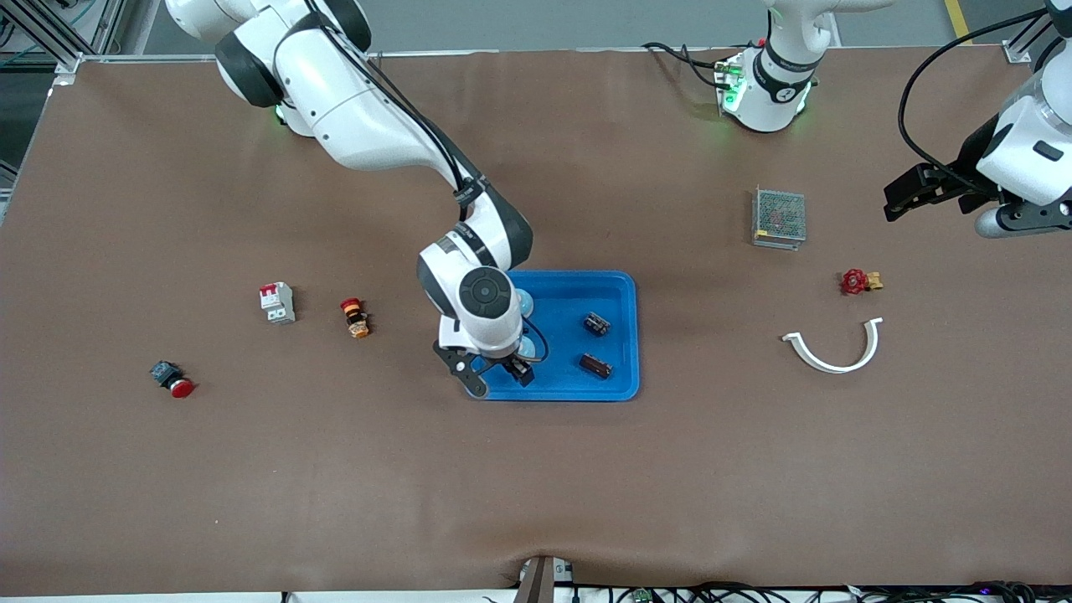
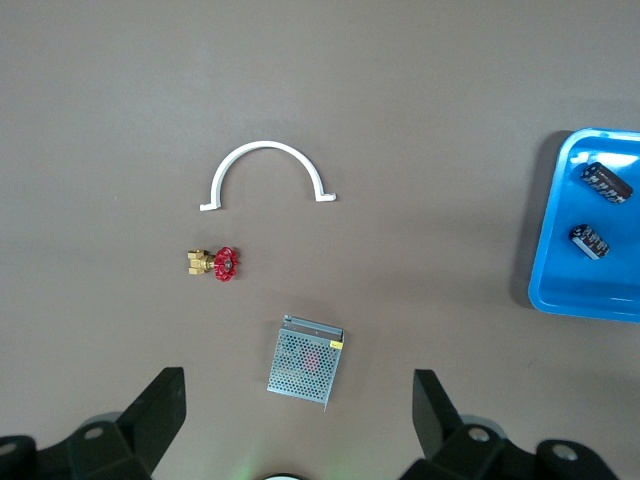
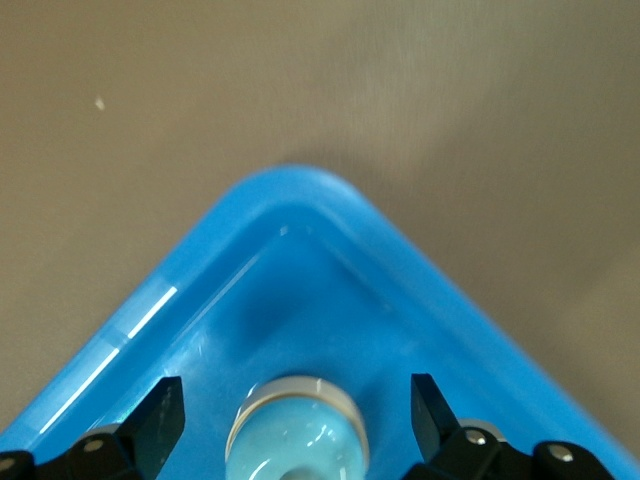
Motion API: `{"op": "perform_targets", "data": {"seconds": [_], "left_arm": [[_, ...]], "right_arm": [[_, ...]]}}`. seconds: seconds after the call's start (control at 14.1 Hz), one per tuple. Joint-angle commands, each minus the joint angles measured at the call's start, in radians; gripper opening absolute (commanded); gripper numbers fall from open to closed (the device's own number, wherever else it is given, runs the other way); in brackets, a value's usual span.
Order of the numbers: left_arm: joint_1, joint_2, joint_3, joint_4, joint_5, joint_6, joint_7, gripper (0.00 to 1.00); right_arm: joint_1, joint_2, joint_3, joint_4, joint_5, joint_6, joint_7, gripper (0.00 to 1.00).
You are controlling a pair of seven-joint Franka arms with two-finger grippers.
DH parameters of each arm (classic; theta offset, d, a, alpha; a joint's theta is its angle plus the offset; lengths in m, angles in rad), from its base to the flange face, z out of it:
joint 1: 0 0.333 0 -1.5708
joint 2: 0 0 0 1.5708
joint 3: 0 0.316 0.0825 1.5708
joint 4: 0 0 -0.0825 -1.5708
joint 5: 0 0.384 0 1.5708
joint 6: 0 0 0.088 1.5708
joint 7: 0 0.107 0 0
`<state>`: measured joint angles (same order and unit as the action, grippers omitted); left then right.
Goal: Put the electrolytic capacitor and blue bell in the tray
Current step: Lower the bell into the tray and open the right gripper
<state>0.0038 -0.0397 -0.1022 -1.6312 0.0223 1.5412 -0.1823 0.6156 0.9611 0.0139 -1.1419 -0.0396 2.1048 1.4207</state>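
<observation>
The right gripper [image 1: 496,378] hides most of the bell [image 3: 296,432] in the front view; in its wrist view the bell, between the spread fingers, is cut off at the edge. The tray [image 2: 560,240] runs off the left wrist view.

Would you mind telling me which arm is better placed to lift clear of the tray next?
Right: its open end effector is over the bell in the tray. The left end effector waits open over the table's left-arm end.

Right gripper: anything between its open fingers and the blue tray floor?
Yes. In the right wrist view, the round light-blue bell sits in the bright blue plastic tray, between the right gripper's fingers.
</observation>
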Motion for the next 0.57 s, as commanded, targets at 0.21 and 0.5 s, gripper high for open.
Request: {"op": "perform_targets", "data": {"seconds": [0.21, 0.5], "left_arm": [[0.004, -0.014, -0.005, 0.002, -0.001, -0.009, 0.001, 1.00], [0.004, -0.017, -0.005, 0.001, 0.001, -0.010, 0.001, 1.00]], "right_arm": [[-0.111, -0.091, 0.055, -0.001, 0.009, -0.152, -0.314, 1.00], [-0.142, -0.131, 0.038, -0.002, 0.001, -0.172, -0.633, 1.00]]}}
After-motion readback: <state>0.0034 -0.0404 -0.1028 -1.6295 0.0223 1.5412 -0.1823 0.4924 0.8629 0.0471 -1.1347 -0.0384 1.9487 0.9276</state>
